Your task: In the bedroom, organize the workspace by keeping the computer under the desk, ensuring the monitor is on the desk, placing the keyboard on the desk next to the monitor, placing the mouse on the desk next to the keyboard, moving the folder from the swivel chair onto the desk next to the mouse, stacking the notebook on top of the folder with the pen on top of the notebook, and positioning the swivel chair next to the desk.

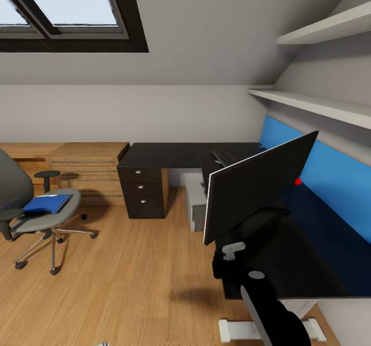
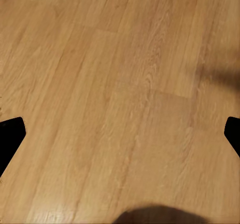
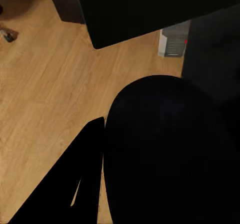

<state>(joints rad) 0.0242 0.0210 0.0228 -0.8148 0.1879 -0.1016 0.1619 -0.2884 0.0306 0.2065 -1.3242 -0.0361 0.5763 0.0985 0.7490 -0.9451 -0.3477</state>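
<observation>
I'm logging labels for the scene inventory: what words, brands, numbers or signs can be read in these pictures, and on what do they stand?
None can be read.
Wide black flat monitor: no brand or text shows.
Bright blue flat folder: cover plain.
Light grey computer tower: no label.
Flat black keyboard: key legends too small to read.

Open floor [image 1: 134,279] was left between the chair [image 1: 44,217] and the counter [image 1: 180,155]. The near counter end was blocked by the tilted monitor [image 1: 255,186], with the keyboard [image 1: 224,157] behind it. Under the counter, room was taken by the computer [image 1: 196,207] beside the drawers [image 1: 141,191].
</observation>
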